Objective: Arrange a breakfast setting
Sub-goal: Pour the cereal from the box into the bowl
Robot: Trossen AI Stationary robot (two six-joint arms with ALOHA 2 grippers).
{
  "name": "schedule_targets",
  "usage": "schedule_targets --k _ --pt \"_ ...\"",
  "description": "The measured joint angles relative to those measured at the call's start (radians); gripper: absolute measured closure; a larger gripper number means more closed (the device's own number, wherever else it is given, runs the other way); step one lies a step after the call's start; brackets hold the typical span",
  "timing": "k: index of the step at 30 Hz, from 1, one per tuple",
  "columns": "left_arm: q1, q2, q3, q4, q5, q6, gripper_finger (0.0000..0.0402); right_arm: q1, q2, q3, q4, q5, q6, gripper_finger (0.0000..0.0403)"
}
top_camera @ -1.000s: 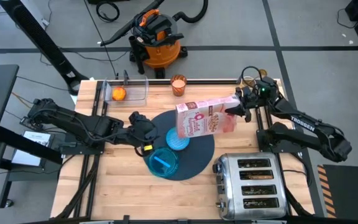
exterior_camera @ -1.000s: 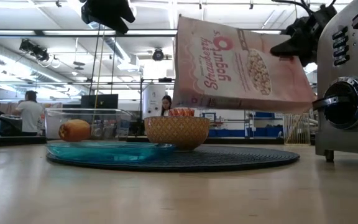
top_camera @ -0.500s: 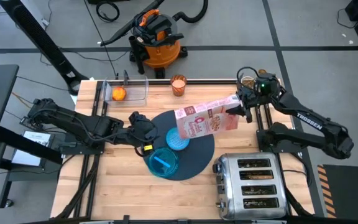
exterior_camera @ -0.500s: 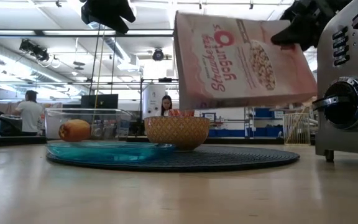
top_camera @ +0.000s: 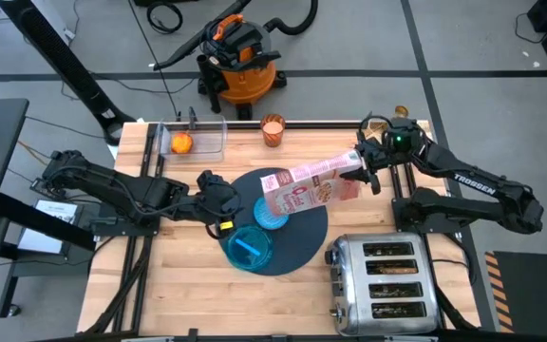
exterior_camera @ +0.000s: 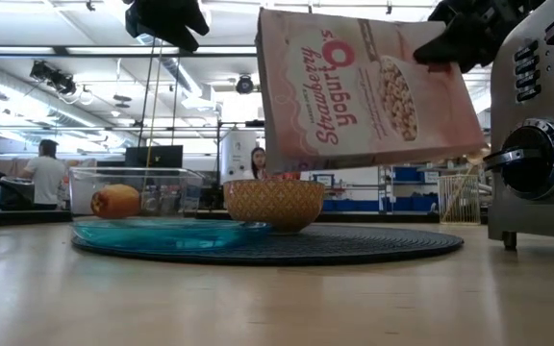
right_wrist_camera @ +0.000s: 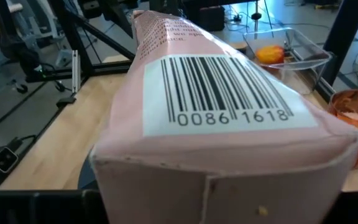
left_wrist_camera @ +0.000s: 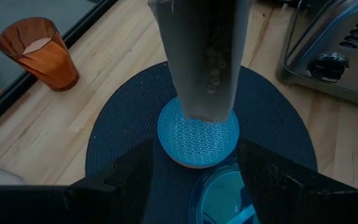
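Cereal is what we judge is about to be poured: our right gripper [top_camera: 357, 169] is clamped on the base of the pink cereal box [top_camera: 304, 186], which hangs tipped over, its top end aimed down above the small light-blue bowl [top_camera: 273, 213]. That bowl sits on the large round dark blue-grey mat [top_camera: 304, 233], just beside the teal plate [top_camera: 248, 249] at the mat's near-left edge. Our left gripper [top_camera: 218, 199] waits high beside the mat on its left; we cannot tell how its fingers stand.

The translucent orange cup [top_camera: 272, 129] stands at the table's far edge, and the red-orange fruit [top_camera: 180, 142] lies in a clear container [top_camera: 194, 140] at the far left, both well apart from the mat. The chrome toaster [top_camera: 383, 278] sits near the right front corner.

What worries us is aim. In the left wrist view the box mouth hangs over the bowl [left_wrist_camera: 198, 135] but covers only its far part, so a fast tilt could send cereal past the rim onto the mat [left_wrist_camera: 125, 134]. The grip is also at one end of a long box, so it could twist or sag in the fingers as the contents shift.
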Motion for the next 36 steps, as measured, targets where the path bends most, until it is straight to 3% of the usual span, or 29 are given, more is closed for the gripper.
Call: schedule_targets --k 6,21,36 --pt "0.000 0.000 0.000 0.000 0.000 0.000 0.0169 0.037 0.003 0.016 0.003 0.027 0.015 0.0209" --pt "-0.010 0.000 0.000 -0.001 0.000 0.000 0.0169 0.159 0.130 0.216 -0.205 0.185 -0.095 0.0209" --pt "-0.017 0.000 0.000 -0.001 0.000 -0.019 0.0169 0.181 0.149 0.243 -0.220 0.195 -0.095 0.0209"
